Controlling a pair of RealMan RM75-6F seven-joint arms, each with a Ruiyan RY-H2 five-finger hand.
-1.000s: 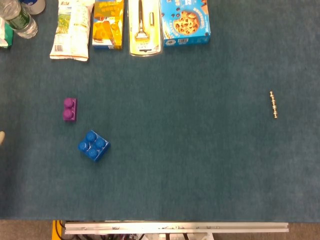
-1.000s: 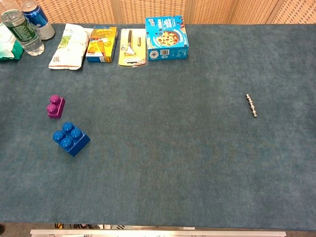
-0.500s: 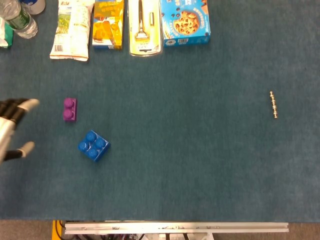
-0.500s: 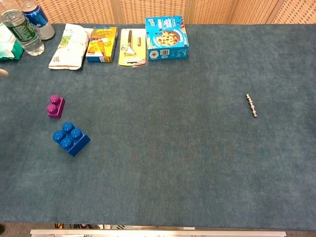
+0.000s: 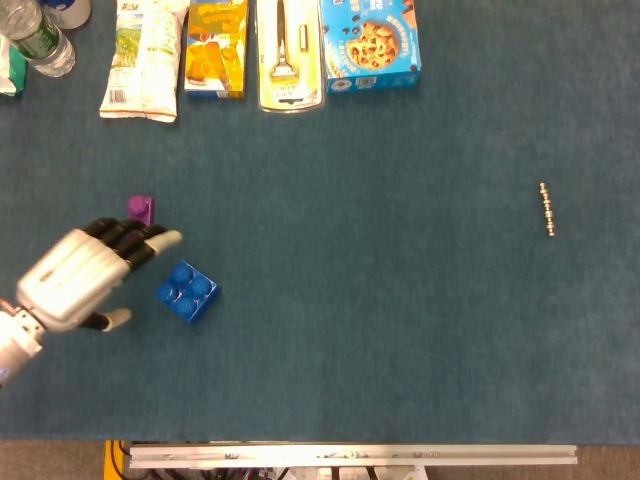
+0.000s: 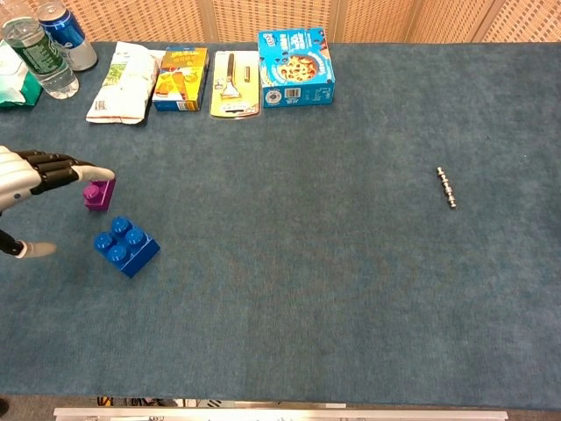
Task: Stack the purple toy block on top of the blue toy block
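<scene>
Two toy blocks are seen on the left part of the blue-carpeted table (image 6: 351,289). The purple toy block (image 5: 141,208) (image 6: 98,195) lies farther away, and the blue toy block (image 5: 187,290) (image 6: 126,246) lies just nearer and slightly to its right; the two are close together but apart, and nothing is stacked. The left hand (image 5: 88,275) (image 6: 35,175) is held above the table at the left edge, with its fingers (image 5: 140,243) stretched out and spread and the thumb held apart, nothing being grasped. In the head view the near part of the purple block is covered by the fingertips, while in the chest view the fingertips are seen just over its top; whether it is touched cannot be told. The right hand is seen in neither view.

Along the far edge a row of goods is laid out: a water bottle (image 6: 39,58) and a blue can (image 6: 68,33) at the far left, then a white snack bag (image 6: 123,83), an orange box (image 6: 181,79), a yellow-carded peeler (image 6: 235,83) and a blue cookie box (image 6: 295,67). A small beaded metal piece (image 6: 447,188) lies well apart on the right.
</scene>
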